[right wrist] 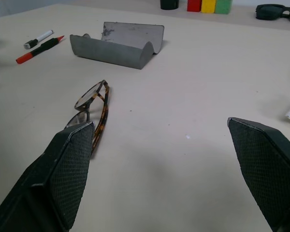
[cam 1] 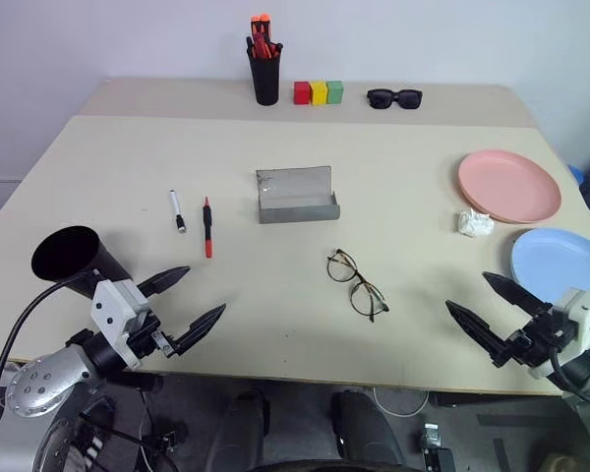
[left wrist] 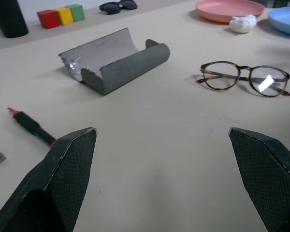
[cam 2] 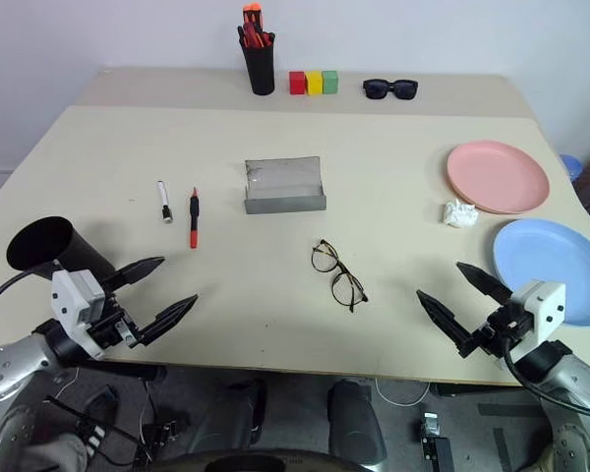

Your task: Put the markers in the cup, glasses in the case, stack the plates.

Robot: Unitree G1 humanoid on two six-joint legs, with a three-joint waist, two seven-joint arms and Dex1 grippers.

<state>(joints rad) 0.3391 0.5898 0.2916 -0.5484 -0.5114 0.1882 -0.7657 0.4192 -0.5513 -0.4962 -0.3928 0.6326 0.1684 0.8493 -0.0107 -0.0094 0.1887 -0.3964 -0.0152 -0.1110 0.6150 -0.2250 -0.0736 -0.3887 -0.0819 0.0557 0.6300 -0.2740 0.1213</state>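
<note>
Our left gripper (cam 1: 190, 297) hovers over the near left edge of the table (cam 1: 108, 167), its two black fingers spread wide with nothing between them. Our right gripper (cam 1: 484, 300) hangs at the near right edge in the same way — fingers wide apart, empty.

Just behind the left gripper, at the table's near left corner, the large black cup (cam 1: 74, 258) sits with its mouth tipped toward us. Farther in on the left lie the two markers, side by side but apart: the white marker (cam 1: 178, 210) and, to its right, the red marker (cam 1: 207, 227).

Between the two grippers, nearer the right one, we see the wire-rimmed glasses (cam 1: 357, 284) resting on the tabletop with arms folded. Behind them, about mid-table, the grey glasses case (cam 1: 296, 195) stands open, its lid up.

On the right side the salmon pink plate (cam 1: 508, 186) lies farther back and the light blue plate (cam 1: 559, 266) nearer, just beyond the right gripper — the two are not stacked. A crumpled white paper ball (cam 1: 475, 224) sits between them.

Along the far edge stand a black pen holder (cam 1: 265, 71) with orange-red pens, three blocks (cam 1: 318, 92) in red, yellow and green, and black sunglasses (cam 1: 394, 97).
</note>
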